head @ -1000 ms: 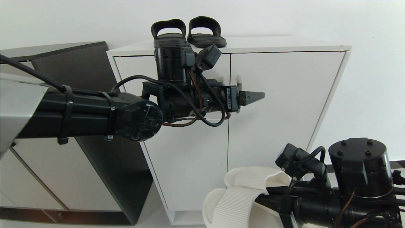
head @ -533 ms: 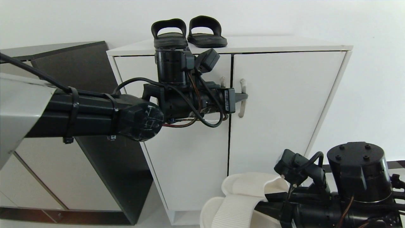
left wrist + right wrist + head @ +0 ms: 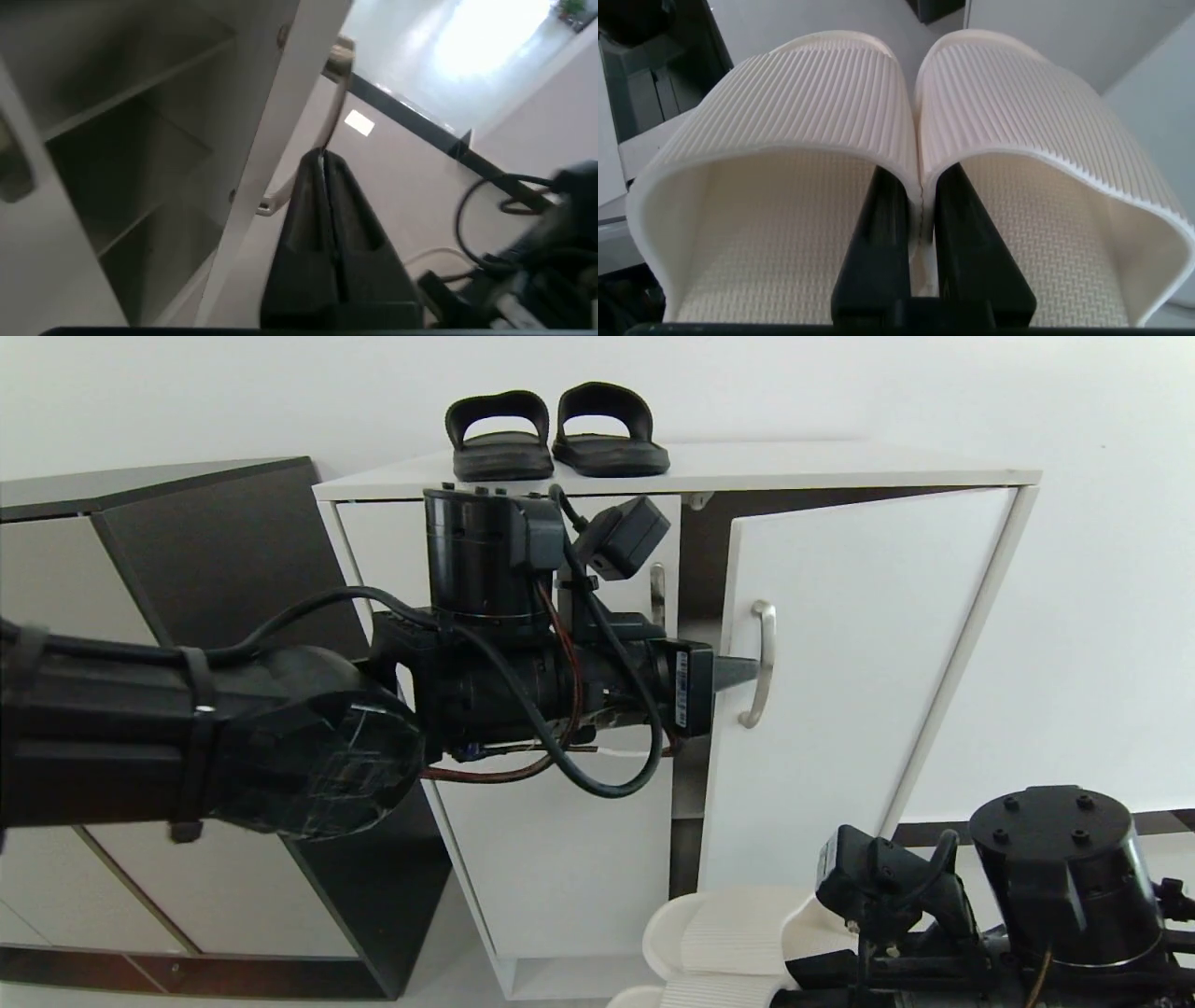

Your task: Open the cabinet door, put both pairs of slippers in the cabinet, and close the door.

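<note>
Head camera toward cabinet (image 3: 840, 462); left wrist camera close beside shared handle (image 3: 766, 663)

Low in the head view, the white slippers (image 3: 738, 933) are cut off by the bottom edge and partly covered by the right arm (image 3: 1036, 896). In mid-frame, the tip of the left gripper (image 3: 744, 671) is hidden behind the door handle (image 3: 766, 653). The inside of the cabinet (image 3: 840, 467) is too dark to make out. At the lower right of the left wrist view, the cables (image 3: 505, 210) are blurred.

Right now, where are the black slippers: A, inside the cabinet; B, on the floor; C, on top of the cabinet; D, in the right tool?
C: the black slippers sit on the cabinet top, while the right tool holds the white pair.
</note>
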You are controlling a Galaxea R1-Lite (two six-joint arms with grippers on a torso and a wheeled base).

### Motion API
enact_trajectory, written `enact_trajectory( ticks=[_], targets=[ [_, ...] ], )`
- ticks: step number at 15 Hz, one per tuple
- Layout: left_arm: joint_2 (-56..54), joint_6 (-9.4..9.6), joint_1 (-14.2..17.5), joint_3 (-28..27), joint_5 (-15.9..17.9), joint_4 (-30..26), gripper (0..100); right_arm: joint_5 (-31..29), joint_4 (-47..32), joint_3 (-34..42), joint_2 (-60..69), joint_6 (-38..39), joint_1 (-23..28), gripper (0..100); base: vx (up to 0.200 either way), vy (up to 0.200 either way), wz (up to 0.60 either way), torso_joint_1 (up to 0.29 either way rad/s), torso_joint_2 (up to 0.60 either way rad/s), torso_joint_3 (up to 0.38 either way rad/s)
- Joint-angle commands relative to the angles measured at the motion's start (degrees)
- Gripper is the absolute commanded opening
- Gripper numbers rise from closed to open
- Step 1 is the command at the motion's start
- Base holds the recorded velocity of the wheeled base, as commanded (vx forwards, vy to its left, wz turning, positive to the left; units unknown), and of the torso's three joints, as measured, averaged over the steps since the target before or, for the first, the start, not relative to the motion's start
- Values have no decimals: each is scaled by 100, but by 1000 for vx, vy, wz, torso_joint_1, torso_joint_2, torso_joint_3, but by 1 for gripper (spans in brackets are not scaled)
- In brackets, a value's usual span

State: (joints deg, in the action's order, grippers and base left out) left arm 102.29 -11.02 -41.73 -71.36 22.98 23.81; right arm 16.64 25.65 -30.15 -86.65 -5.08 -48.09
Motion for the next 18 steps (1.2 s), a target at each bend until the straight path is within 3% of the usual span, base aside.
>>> enact_trajectory(
  ticks=[1, 4, 6, 9, 10, 12, 14, 15, 17, 18],
  targets=[
    [-464, 39, -143, 316, -30, 10, 0, 6, 2, 26, 69, -1, -16, 0, 0, 0, 0, 0, 0, 0],
    [-658, 39, -90, 545, -259, 71, 0, 6, -7, 18, 131, 16, -113, 0, 0, 0, 0, 0, 0, 0],
    [-456, -5, 86, 483, -259, 256, 0, -47, -34, -9, 131, 43, -209, 0, 0, 0, 0, 0, 0, 0],
    [54, -14, 95, 167, -268, 555, 0, -56, -42, -17, 131, 51, -227, 0, 0, 0, 0, 0, 0, 0],
    [230, -58, 86, -79, -268, 528, 0, -56, -34, -17, 122, 43, -227, 0, 0, 0, 0, 0, 0, 0],
    [458, -383, 7, -343, -408, 555, 0, -64, -42, -26, 96, 43, -236, 0, 0, 0, 0, 0, 0, 0],
    [590, -410, -20, -422, -461, 564, 0, -73, -139, -88, 148, 60, -376, 0, 0, 0, 0, 0, 0, 0],
    [617, -392, -46, -422, -461, 564, 0, -311, -376, -211, 236, 95, -570, 0, 0, 0, 0, 0, 0, 0],
    [652, -401, -90, -449, -461, 616, 0, -1348, -869, -545, 236, 473, -1106, 0, 0, 0, 0, 0, 0, 0],
    [661, -401, -90, -466, -461, 643, 0, -1532, -913, -642, 184, 754, -1273, 0, 0, 0, 0, 0, 0, 0]
  ],
)
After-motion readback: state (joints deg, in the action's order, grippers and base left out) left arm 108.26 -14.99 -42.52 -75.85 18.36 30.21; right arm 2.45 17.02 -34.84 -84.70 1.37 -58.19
